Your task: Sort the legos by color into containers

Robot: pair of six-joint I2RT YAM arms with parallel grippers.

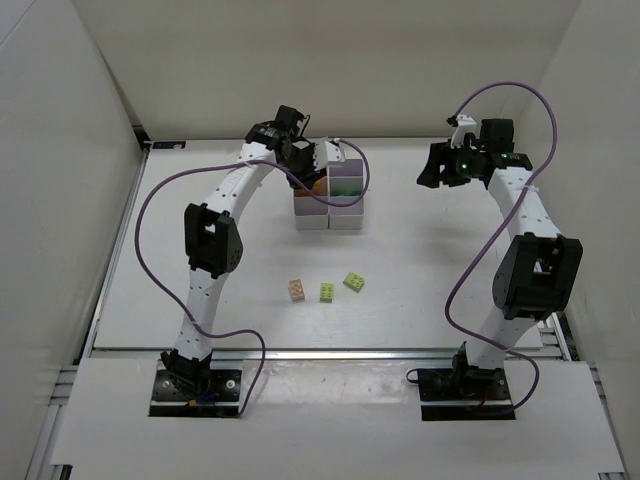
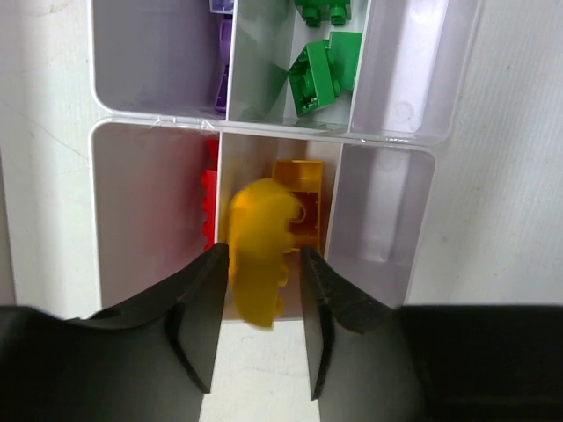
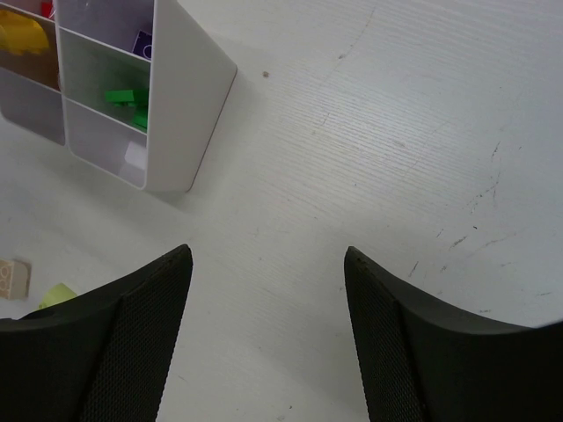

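The containers (image 1: pixel 312 222) are a white 2-by-3 block at the table's back centre. My left gripper (image 1: pixel 318 160) hovers over them, jaws apart. In the left wrist view a blurred yellow lego (image 2: pixel 257 255) hangs between the fingertips (image 2: pixel 211 281), close to the left one and clear of the right, over the middle bin with an orange lego (image 2: pixel 299 198). Red legos (image 2: pixel 208 189), green legos (image 2: pixel 317 75) and a purple lego (image 2: pixel 222 70) lie in neighbouring bins. My right gripper (image 1: pixel 432 165) is open and empty above bare table (image 3: pixel 268 255).
Three loose legos lie on the table in front of the containers: a tan-orange one (image 1: pixel 297 290) and two lime ones (image 1: pixel 327 291) (image 1: pixel 354 281). The right wrist view shows the containers (image 3: pixel 189 88) at upper left. White walls enclose the table.
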